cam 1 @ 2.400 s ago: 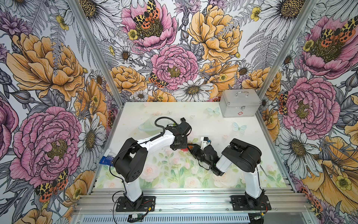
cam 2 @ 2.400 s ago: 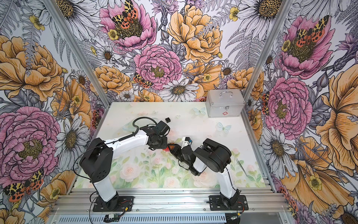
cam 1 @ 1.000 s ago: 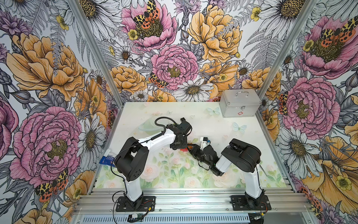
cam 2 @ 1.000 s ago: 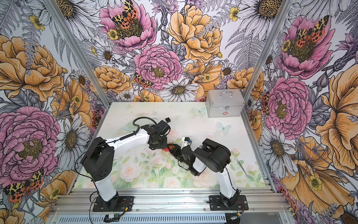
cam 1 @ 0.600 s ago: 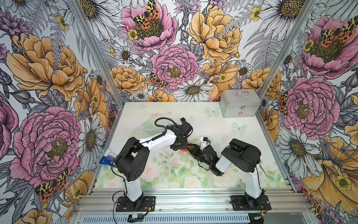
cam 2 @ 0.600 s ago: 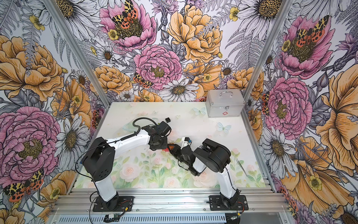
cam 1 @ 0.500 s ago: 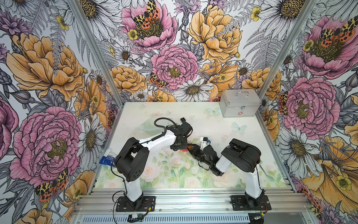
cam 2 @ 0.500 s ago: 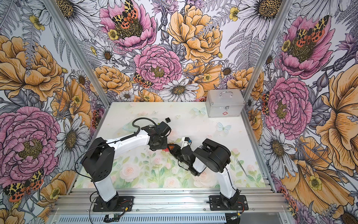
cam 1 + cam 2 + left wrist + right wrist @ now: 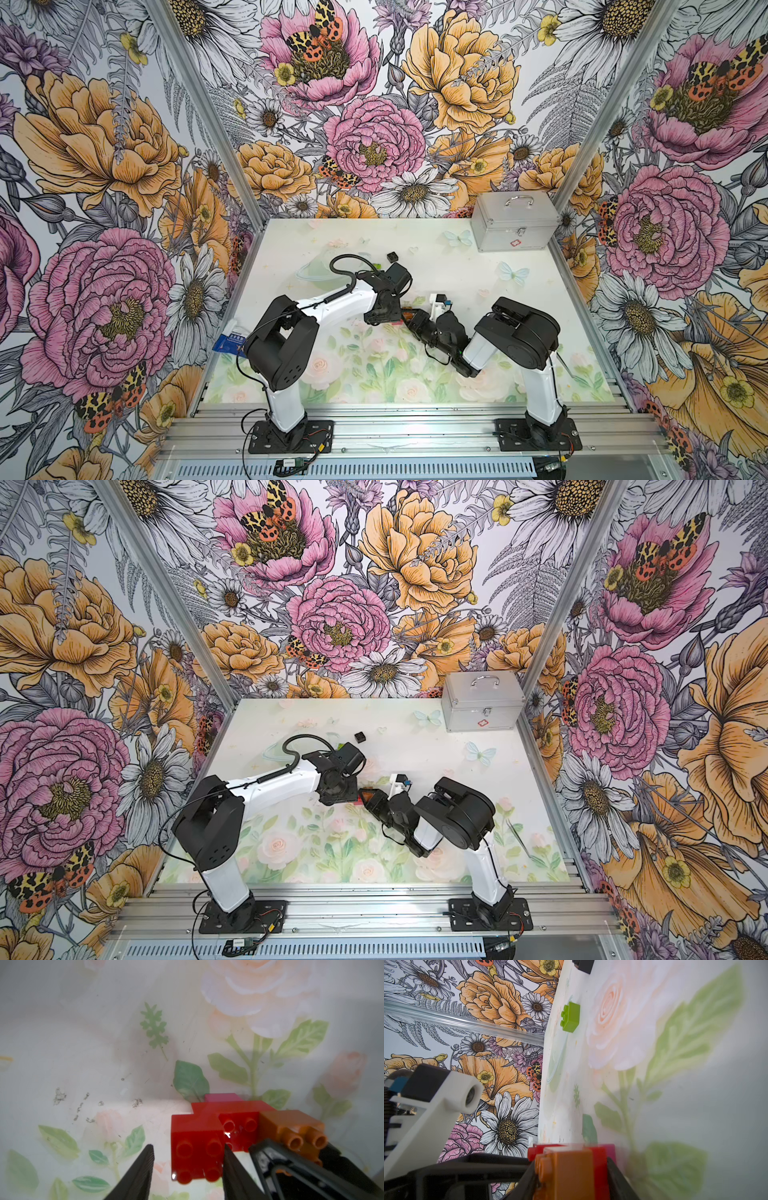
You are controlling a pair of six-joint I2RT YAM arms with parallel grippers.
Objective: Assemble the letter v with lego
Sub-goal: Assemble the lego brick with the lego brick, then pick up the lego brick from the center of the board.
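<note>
Hardly shifted against the earlier top views: same nose-to-nose pose at table centre, left arm [image 9: 332, 301] nudged only a touch.

Nearest, at centre: left gripper [image 9: 188, 1145] with jaws apart, straddling the square red brick [image 9: 195, 1147]. Clear gap on one side, other finger just at the brick's edge, so no clamp. Meeting it from 3 o'clock, right gripper [image 9: 571, 1167], clamped across the orange-brown brick [image 9: 566, 1172] and the red behind it, carrying the half-built letter v [image 9: 209, 1108]. Stacked so far: pink brick [image 9: 221, 1097] lowest, long red brick [image 9: 239, 1126] over it, square red and orange-brown on top as the two arm stubs, studs up. Resting on the mat [image 9: 291, 374] or hanging just above it: cannot tell.

Beyond, toward 12 o'clock from the left gripper, just past its wrist: lime-green brick [image 9: 570, 1017], studs up, then black brick [image 9: 392, 257] a little farther, both loose and apart from each other. Likely next: swing the left gripper round to the built piece's left side, leaving these where they lie. Left arm nearer and free; right best kept as holder. Cable close by and worth minding.

Farthest, at 1 o'clock: silver case [image 9: 515, 226], against the back wall, well apart.
</note>
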